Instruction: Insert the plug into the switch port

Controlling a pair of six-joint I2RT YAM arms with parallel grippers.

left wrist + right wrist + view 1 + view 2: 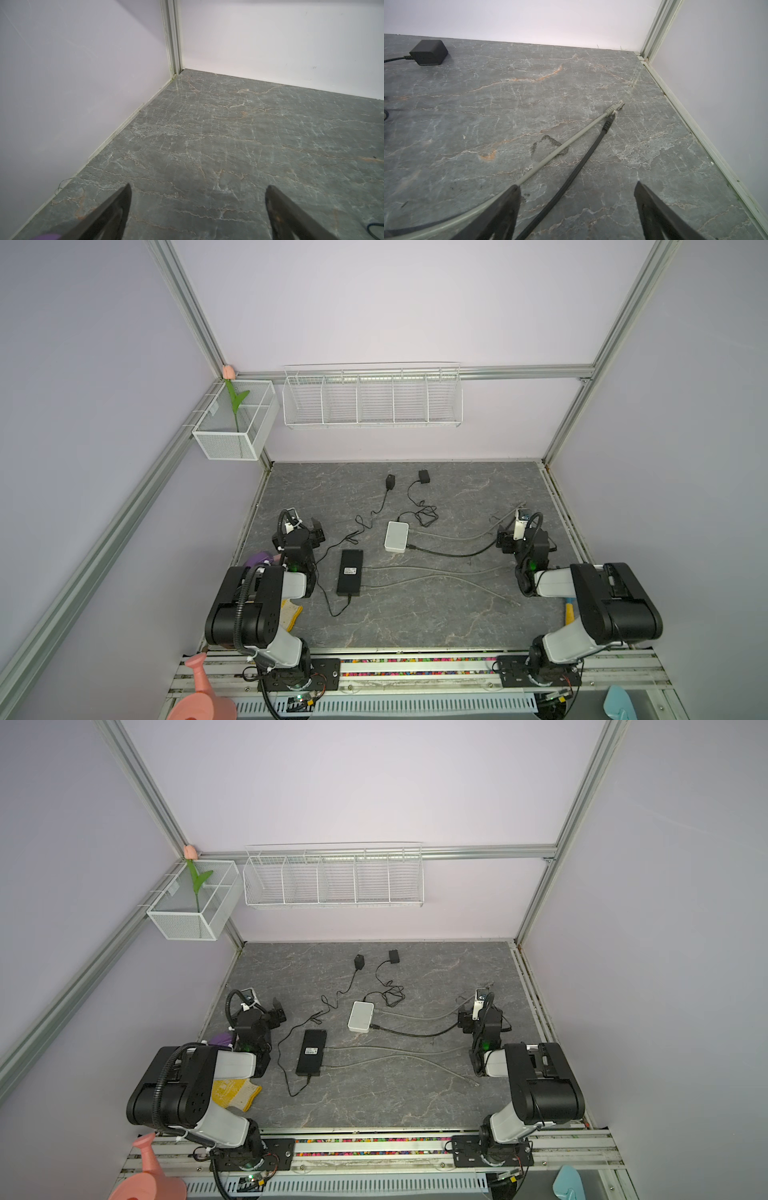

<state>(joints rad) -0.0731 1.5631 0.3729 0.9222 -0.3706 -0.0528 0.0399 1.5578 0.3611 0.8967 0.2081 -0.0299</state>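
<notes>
Nearest the arm bases, a grey lead running from the black switch ends in a loose plug on the counter, with nothing touching it. Further out, the left end effector hangs spread wide and empty over bare counter by the side wall, well apart from both switches. Opposite, the right end effector is likewise spread wide and grasps nothing. A grey cable and a black cable pass beneath it. Their free ends, a grey plug and a black plug, lie side by side just beyond it, toward the right-hand wall. Both cables appear, in both top views, to lead back to the white switch at mid-counter. Farthest off, a power adapter and a second adapter rest near the back wall. Judged progress: none of the insertion is done. No plug is held, and which plug and which port are meant cannot be told. Remaining are the grasp, the carry to a switch, alignment with a port and the push home.
</notes>
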